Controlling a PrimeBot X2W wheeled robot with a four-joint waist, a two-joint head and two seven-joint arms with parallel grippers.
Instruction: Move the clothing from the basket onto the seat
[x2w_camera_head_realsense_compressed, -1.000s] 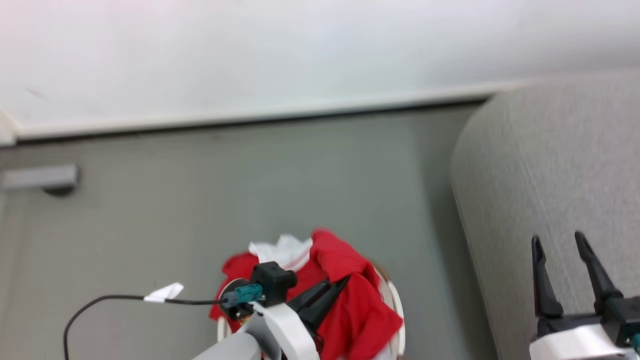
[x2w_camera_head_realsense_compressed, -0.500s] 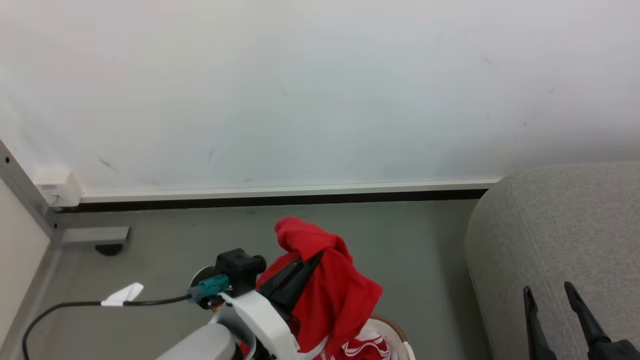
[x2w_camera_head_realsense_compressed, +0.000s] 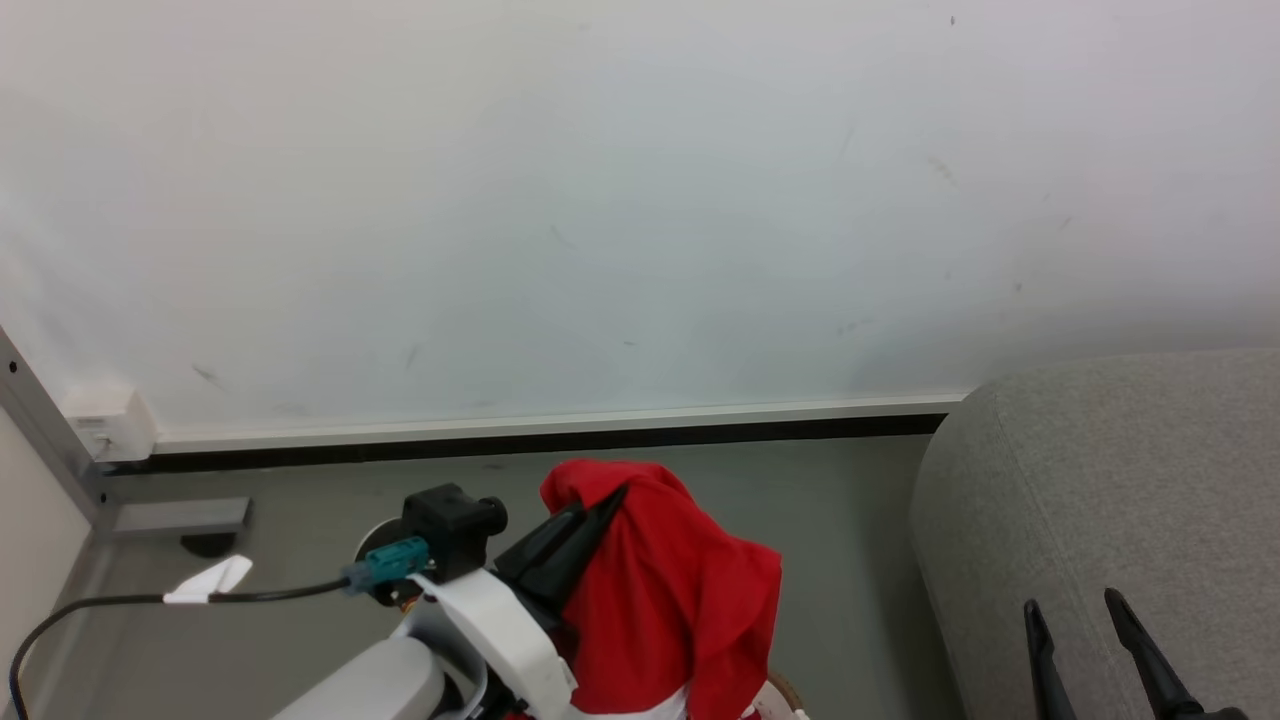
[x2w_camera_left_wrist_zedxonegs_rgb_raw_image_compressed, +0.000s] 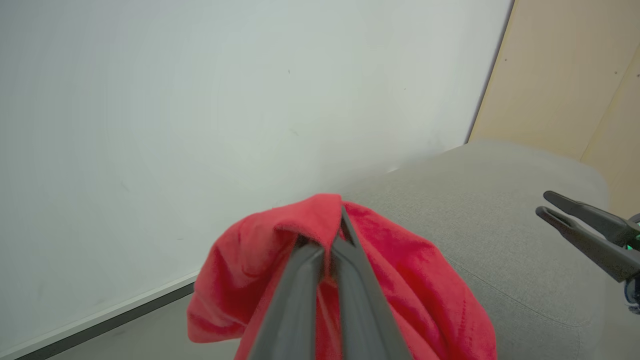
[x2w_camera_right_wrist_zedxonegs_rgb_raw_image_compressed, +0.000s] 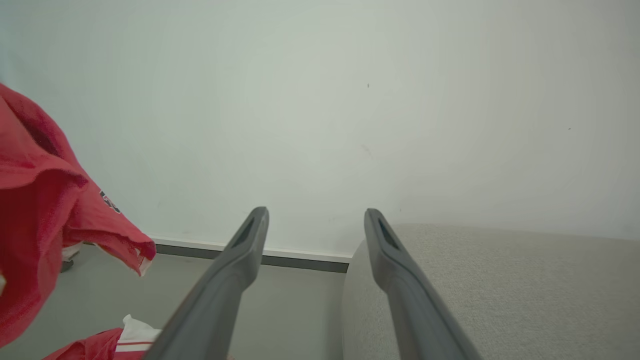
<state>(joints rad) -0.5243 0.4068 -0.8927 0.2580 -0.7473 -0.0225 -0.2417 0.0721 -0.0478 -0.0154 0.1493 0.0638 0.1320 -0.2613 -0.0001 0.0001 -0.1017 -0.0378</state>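
Left gripper (x2w_camera_head_realsense_compressed: 600, 505) clamped on red jersey (x2w_camera_head_realsense_compressed: 670, 600); fabric bunched over fingertips, hanging in loose folds. Jersey raised above basket (x2w_camera_head_realsense_compressed: 785, 697), whose brown rim shows just below it at bottom edge of head view; jersey clear of floor (x2w_camera_head_realsense_compressed: 840, 520), beside sofa (x2w_camera_head_realsense_compressed: 1100, 480), not touching it. Right gripper (x2w_camera_head_realsense_compressed: 1070, 610) spread wide, empty, over sofa's near edge. Right wrist view: second jersey (x2w_camera_right_wrist_zedxonegs_rgb_raw_image_compressed: 107, 342), red with white trim, lying low beneath hanging one; wall (x2w_camera_head_realsense_compressed: 600, 200) behind.
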